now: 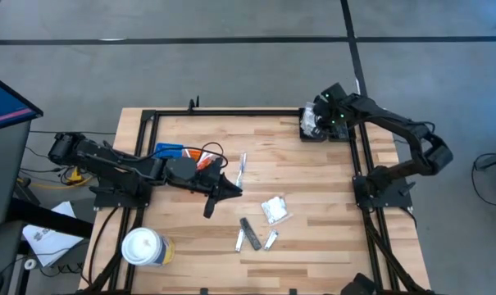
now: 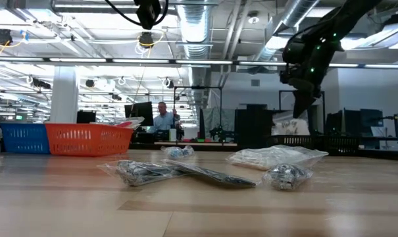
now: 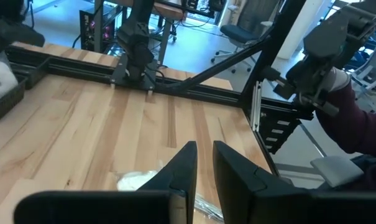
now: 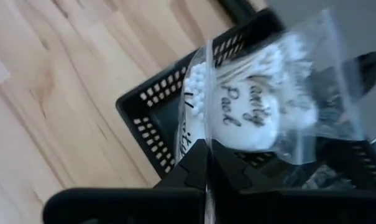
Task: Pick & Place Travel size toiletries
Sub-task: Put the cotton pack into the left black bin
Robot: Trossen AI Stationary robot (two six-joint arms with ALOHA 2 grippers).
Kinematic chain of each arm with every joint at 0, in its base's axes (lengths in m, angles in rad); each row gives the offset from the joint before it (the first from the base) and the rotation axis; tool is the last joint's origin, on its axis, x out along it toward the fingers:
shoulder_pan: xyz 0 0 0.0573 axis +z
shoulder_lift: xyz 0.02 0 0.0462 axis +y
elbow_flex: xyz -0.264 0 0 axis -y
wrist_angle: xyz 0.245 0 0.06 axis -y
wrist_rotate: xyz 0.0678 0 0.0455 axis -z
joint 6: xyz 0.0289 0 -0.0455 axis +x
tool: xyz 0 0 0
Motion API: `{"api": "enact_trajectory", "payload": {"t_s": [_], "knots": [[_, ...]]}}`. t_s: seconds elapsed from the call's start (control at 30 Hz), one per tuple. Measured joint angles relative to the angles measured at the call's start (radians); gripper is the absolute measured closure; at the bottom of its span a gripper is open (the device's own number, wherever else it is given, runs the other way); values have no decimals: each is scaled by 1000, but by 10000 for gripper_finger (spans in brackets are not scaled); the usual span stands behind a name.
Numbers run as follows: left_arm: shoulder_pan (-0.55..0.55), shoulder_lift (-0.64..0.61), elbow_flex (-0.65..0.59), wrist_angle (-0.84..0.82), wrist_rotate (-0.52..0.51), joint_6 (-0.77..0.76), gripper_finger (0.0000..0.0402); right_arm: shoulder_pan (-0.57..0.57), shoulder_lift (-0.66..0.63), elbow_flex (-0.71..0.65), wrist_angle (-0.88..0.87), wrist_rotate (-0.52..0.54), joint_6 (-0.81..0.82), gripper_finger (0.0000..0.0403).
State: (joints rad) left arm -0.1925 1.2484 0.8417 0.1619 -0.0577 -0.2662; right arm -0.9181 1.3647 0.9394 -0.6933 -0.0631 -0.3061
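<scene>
My right gripper [image 1: 317,123] hangs over a black mesh basket [image 4: 147,121] at the table's far right corner, shut on a clear packet of white swabs [image 4: 250,106]. My left gripper [image 1: 225,193] hovers left of the table's middle, its fingers [image 3: 184,163] a narrow gap apart with nothing between them. More toiletries lie flat on the wood near the middle: a clear packet with white contents [image 1: 274,211], a dark grey stick [image 1: 249,232], two small packets [image 1: 270,240] and a thin pale stick [image 1: 242,170]. My right gripper pinches the clear packet by one edge [image 4: 203,134] between its two fingers, which slant steeply down from above. The packet's bulk with the white swabs reaches out past the fingertips over the basket. Whether it touches the basket I cannot tell.
Blue and orange ribbed trays [image 1: 182,153] sit behind my left arm. A white lidded cup [image 1: 143,246] stands at the near left. A black frame rail [image 1: 231,112] edges the table. A person's dark red sleeve [image 3: 355,118] shows beyond the table's right side.
</scene>
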Motion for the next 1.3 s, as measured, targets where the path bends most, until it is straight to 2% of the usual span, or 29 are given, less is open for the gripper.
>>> {"api": "enact_trajectory", "payload": {"t_s": [0.4,0.53,0.7,1.0,1.13,1.3], "knots": [[0,0,0,5,-4,0,355,5,149,0,50,11,-23,403],[0,0,0,4,-3,3,355,5,142,0,65,33,-31,403],[0,0,0,4,-3,8,355,6,99,0,73,140,-18,403],[0,0,0,7,-2,8,355,21,79,0,80,121,-9,400],[0,0,0,11,-2,8,355,29,80,0,74,114,6,379],[0,0,0,12,1,8,355,31,80,0,102,136,19,323]]}}
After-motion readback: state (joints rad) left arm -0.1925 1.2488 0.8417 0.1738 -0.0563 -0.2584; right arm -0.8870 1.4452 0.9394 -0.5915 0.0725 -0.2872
